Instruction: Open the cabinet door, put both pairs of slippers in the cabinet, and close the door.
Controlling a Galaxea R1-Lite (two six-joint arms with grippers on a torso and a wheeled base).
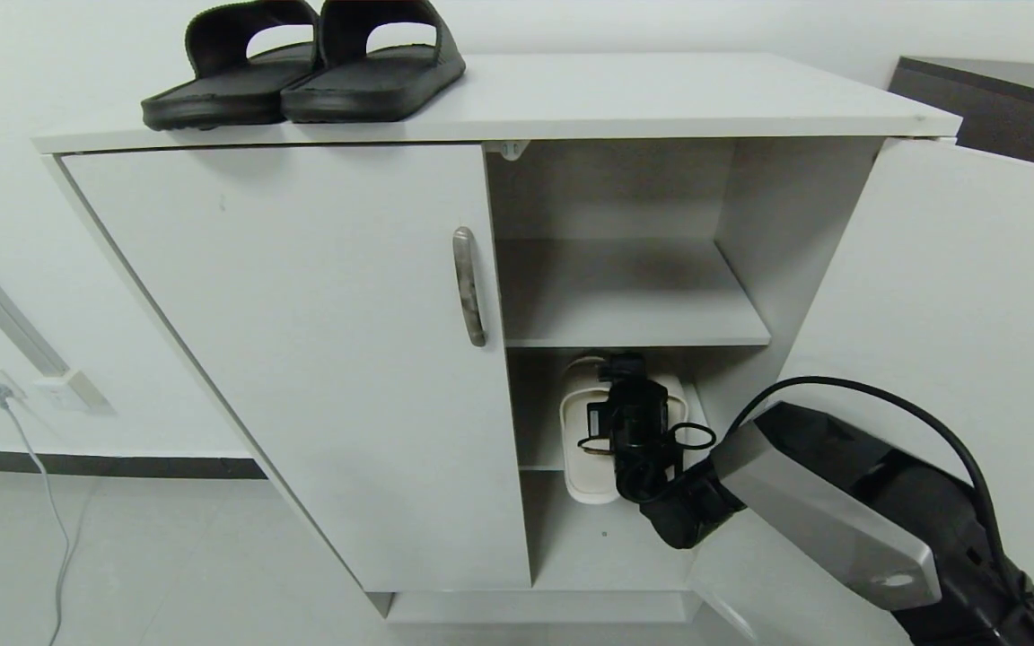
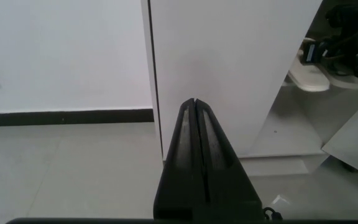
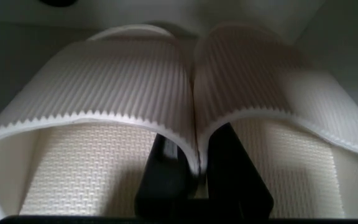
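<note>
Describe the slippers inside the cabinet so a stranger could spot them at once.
Find the white cabinet with its right door open. In its middle compartment is the white pair, pinched by the right gripper. They are ribbed and cream-white, unlike the black pair on the cabinet's top.

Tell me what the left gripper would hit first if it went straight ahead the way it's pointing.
Most likely the closed cabinet door. The left gripper is shut and aims at the door's white front, with nothing visible in between. How far off the door is can't be judged.
</note>
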